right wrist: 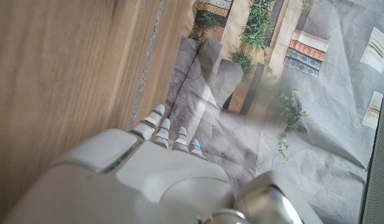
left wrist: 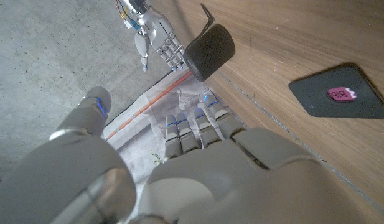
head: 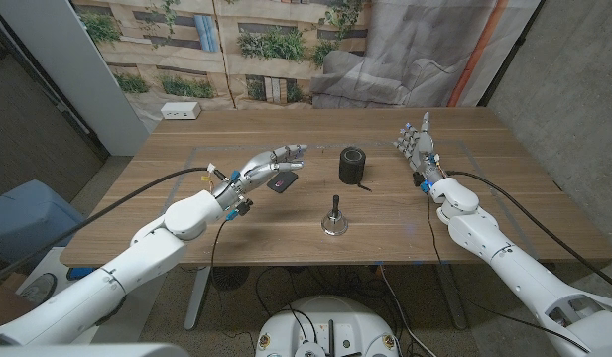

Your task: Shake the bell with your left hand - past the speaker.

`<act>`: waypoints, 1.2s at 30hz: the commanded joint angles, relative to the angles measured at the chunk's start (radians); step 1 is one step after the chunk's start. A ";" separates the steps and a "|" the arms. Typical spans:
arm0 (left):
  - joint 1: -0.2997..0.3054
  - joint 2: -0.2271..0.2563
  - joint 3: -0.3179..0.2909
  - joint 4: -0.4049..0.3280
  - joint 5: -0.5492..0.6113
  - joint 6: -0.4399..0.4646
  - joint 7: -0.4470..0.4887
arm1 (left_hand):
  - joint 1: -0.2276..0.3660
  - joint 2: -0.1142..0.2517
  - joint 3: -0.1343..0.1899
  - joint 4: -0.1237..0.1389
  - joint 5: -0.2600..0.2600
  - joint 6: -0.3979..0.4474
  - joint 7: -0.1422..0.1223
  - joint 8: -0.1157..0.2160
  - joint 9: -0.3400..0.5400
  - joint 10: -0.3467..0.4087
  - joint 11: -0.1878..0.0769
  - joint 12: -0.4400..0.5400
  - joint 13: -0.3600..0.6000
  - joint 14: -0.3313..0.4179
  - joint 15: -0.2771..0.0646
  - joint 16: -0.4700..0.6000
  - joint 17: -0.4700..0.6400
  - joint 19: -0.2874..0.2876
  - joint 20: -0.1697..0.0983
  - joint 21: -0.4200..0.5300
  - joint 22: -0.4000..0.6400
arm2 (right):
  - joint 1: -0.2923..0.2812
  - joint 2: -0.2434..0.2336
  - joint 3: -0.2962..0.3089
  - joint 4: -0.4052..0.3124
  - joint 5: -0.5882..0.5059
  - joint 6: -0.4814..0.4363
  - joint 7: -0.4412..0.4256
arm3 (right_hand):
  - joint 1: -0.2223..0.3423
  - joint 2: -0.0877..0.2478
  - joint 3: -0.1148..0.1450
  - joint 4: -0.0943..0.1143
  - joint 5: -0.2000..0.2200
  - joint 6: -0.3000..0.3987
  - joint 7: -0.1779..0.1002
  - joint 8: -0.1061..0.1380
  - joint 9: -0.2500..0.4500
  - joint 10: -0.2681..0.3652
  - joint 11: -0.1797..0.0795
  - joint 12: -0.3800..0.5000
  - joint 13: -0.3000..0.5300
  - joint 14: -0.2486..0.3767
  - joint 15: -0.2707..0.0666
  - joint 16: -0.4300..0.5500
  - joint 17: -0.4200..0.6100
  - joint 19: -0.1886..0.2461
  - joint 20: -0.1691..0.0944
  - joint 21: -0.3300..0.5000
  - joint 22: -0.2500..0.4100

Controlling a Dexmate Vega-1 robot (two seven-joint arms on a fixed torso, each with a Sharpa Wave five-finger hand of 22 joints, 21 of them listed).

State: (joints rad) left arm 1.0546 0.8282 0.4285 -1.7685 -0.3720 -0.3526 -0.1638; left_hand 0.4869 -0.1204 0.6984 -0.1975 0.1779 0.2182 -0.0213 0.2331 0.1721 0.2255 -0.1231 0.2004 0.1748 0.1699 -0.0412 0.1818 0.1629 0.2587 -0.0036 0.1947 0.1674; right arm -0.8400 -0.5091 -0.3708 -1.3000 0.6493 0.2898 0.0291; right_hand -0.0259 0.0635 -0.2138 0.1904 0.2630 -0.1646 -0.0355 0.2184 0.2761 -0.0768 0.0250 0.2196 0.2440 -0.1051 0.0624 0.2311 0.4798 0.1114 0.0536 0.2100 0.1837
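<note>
Left robot hand hovers above the tabletop, fingers stretched out and apart toward the speaker, holding nothing. Under its fingertips lies a dark card with a pink mark. Bell: small, metal, dark upright handle, standing free near the front edge, in front of the black cylindrical speaker. Right robot hand is held level above the table on the right side, fingers pointing to the back and spread, empty.
</note>
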 commanded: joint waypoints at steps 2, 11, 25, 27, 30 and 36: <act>-0.043 -0.011 0.072 0.018 0.068 -0.062 -0.088 | 0.026 -0.009 -0.004 0.003 -0.001 0.006 0.001 0.004 0.002 0.017 -0.001 -0.004 0.002 0.012 -0.091 0.000 0.003 0.000 -0.003 -0.006 0.002 | 0.000 0.000 0.000 0.000 0.000 0.000 0.000 | 0.003 0.097 -0.006 -0.001 0.003 -0.009 0.001 0.006 0.003 -0.009 -0.002 0.005 0.005 -0.007 0.002 0.003 0.004 0.005 0.001 0.005 0.003; -0.073 -0.033 0.109 0.040 0.120 -0.105 -0.117 | 0.061 -0.028 -0.008 0.003 0.001 0.021 0.006 0.006 0.002 0.034 -0.007 -0.003 0.001 0.033 -0.097 0.003 0.003 0.005 -0.010 -0.005 0.002 | 0.001 0.000 0.000 0.001 0.000 0.001 0.001 | 0.003 0.097 -0.006 -0.001 0.003 -0.008 0.000 0.006 0.003 -0.009 -0.002 0.005 0.005 -0.007 0.003 0.003 0.004 0.005 0.001 0.005 0.003; -0.076 -0.062 0.135 0.054 0.149 -0.070 -0.087 | 0.103 -0.039 -0.014 0.005 0.000 0.030 0.012 0.004 0.002 0.044 -0.009 -0.006 0.001 0.048 -0.093 0.002 0.003 0.003 -0.007 -0.007 0.002 | 0.000 0.000 0.000 0.000 0.000 0.001 0.000 | 0.003 0.097 -0.006 -0.001 0.003 -0.008 0.001 0.006 0.003 -0.009 0.000 0.005 0.005 -0.007 0.003 0.004 0.004 0.006 0.001 0.005 0.003; -0.075 -0.066 0.140 0.056 0.148 -0.061 -0.086 | 0.110 -0.039 -0.014 0.005 0.000 0.032 0.012 0.005 0.002 0.047 -0.009 -0.006 0.001 0.051 -0.094 0.002 0.003 0.003 -0.008 -0.007 0.003 | 0.000 0.000 0.000 0.000 0.000 0.001 0.000 | 0.003 0.097 -0.006 -0.001 0.003 -0.009 0.001 0.006 0.003 -0.008 -0.001 0.005 0.005 -0.007 0.002 0.003 0.004 0.006 0.000 0.005 0.003; -0.071 -0.072 0.147 0.059 0.135 -0.044 -0.085 | 0.117 -0.039 -0.015 0.006 -0.001 0.034 0.013 0.004 0.003 0.047 -0.007 -0.007 0.001 0.052 -0.094 0.002 0.003 0.003 -0.009 -0.007 0.003 | -0.001 -0.001 0.001 -0.001 0.000 0.000 0.001 | 0.003 0.097 -0.006 -0.001 0.003 -0.008 0.000 0.006 0.003 -0.009 0.000 0.005 0.005 -0.007 0.003 0.003 0.004 0.006 0.000 0.005 0.003; -0.070 -0.079 0.157 0.072 0.143 -0.040 -0.078 | 0.128 -0.038 -0.016 0.006 -0.002 0.034 0.012 0.003 0.003 0.047 -0.006 -0.008 0.001 0.052 -0.092 0.000 0.003 0.002 -0.009 -0.007 0.003 | -0.001 -0.001 0.001 -0.001 0.000 0.000 0.000 | 0.003 0.097 -0.006 -0.001 0.003 -0.009 0.001 0.005 0.003 -0.010 -0.002 0.005 0.005 -0.006 0.002 0.004 0.004 0.006 0.001 0.005 0.003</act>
State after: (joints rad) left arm 0.9837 0.7668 0.5618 -1.7143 -0.2361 -0.4156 -0.2514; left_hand 0.6042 -0.1584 0.6872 -0.1946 0.1779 0.2450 -0.0124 0.2368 0.1724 0.2642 -0.1305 0.1916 0.1747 0.2164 -0.0412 0.1817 0.1631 0.2641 -0.0089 0.1872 0.1676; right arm -0.8395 -0.5092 -0.3703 -1.2997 0.6497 0.2907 0.0299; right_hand -0.0259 0.0635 -0.2138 0.1904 0.2630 -0.1646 -0.0355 0.2184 0.2761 -0.0768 0.0250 0.2196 0.2439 -0.1051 0.0624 0.2311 0.4797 0.1114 0.0536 0.2099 0.1836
